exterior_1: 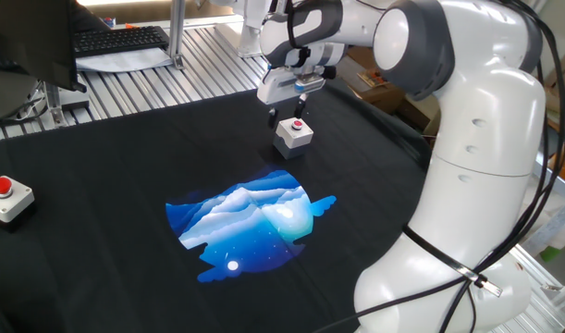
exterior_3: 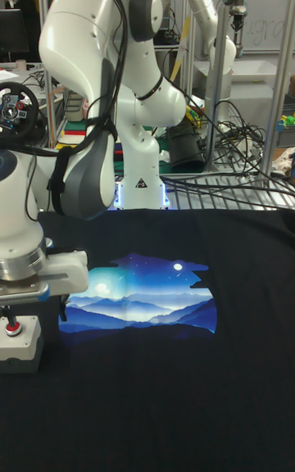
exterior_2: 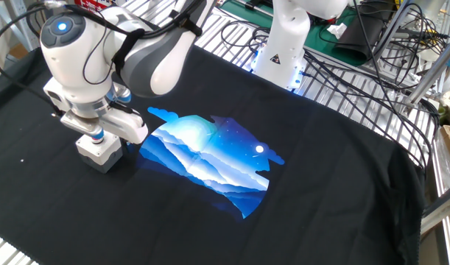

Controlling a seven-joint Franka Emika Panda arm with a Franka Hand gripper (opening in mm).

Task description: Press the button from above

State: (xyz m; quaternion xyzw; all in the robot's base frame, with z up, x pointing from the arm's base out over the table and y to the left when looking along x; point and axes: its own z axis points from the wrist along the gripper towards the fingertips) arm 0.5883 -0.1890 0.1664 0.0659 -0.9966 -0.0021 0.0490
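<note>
The button (exterior_1: 299, 124) is a small red cap on a light-grey cube box (exterior_1: 294, 136) that stands on the black cloth. My gripper (exterior_1: 286, 111) hangs right over it, open, with a clear gap between its two dark fingers. In the tall fixed view one fingertip (exterior_3: 8, 314) hangs just above the button (exterior_3: 11, 327), and the other finger hangs off to the right of the box (exterior_3: 20, 342). In the other fixed view the gripper (exterior_2: 99, 137) hangs over the box (exterior_2: 99, 153) and hides the button.
A flatter white box with a bigger red dome (exterior_1: 6, 196) lies at the cloth's left edge. A blue landscape print (exterior_1: 250, 222) covers the cloth's middle. A keyboard (exterior_1: 120, 39) and a monitor stand behind the table, and cables (exterior_2: 342, 66) run along its side.
</note>
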